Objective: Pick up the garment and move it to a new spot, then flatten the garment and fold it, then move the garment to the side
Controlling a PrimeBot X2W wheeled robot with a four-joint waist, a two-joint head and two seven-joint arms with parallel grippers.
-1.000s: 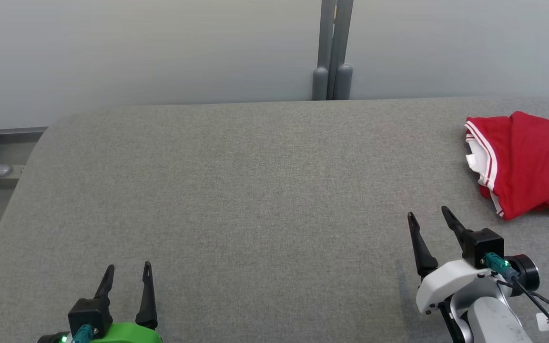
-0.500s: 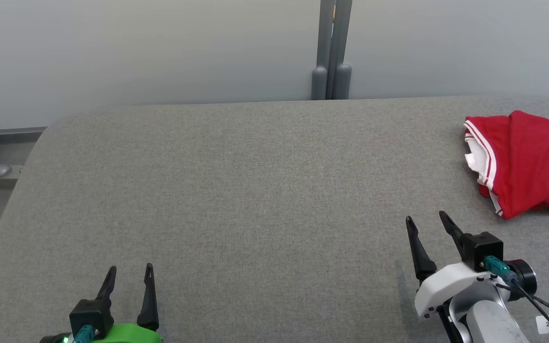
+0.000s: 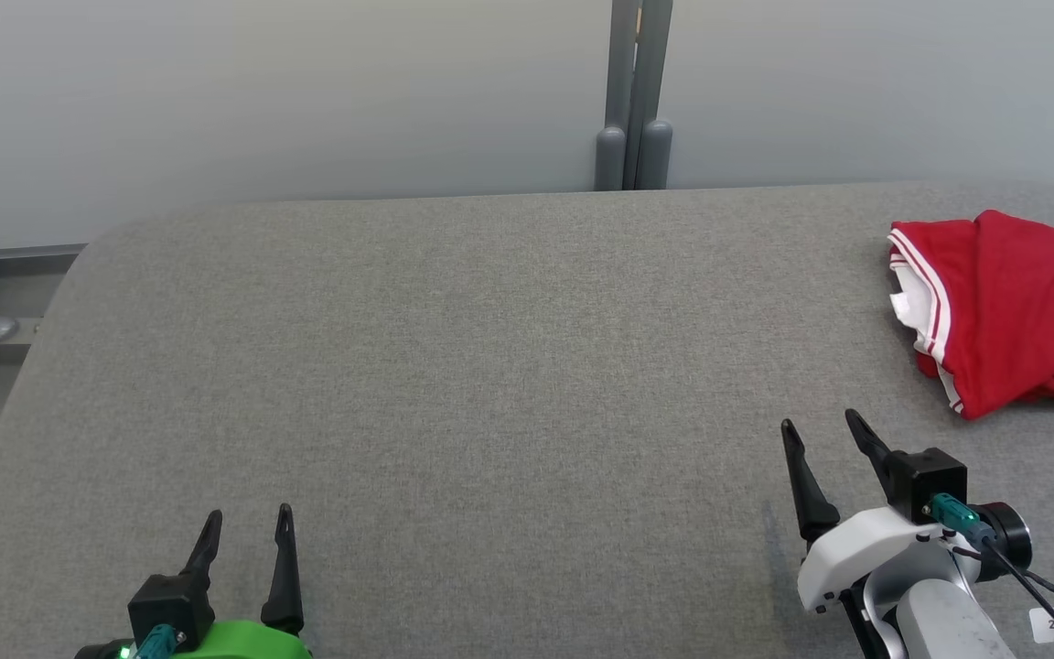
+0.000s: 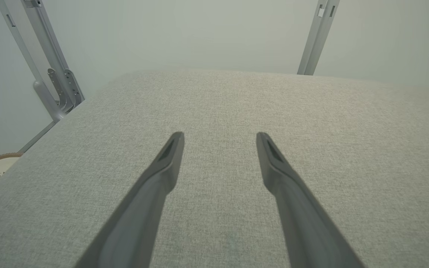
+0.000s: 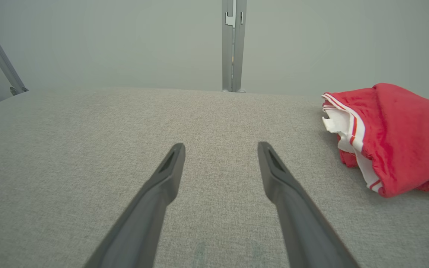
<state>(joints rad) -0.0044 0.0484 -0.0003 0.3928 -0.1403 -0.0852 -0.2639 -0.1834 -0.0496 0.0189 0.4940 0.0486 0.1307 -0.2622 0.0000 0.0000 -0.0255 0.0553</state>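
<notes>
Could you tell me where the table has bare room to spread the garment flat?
The table is bare across its middle and left, from the grey post at the far edge down to the open left gripper and right gripper. The right end is crowded by the bunched red garment.

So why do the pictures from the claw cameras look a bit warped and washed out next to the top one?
Head view: soft even light, crisp weave on the table, only a faint shadow by the right claw. Left wrist view: wide lens, so the grey post leans; the left claw blurs toward the bottom edge. Right wrist view: paler table, red garment sharp.
</notes>
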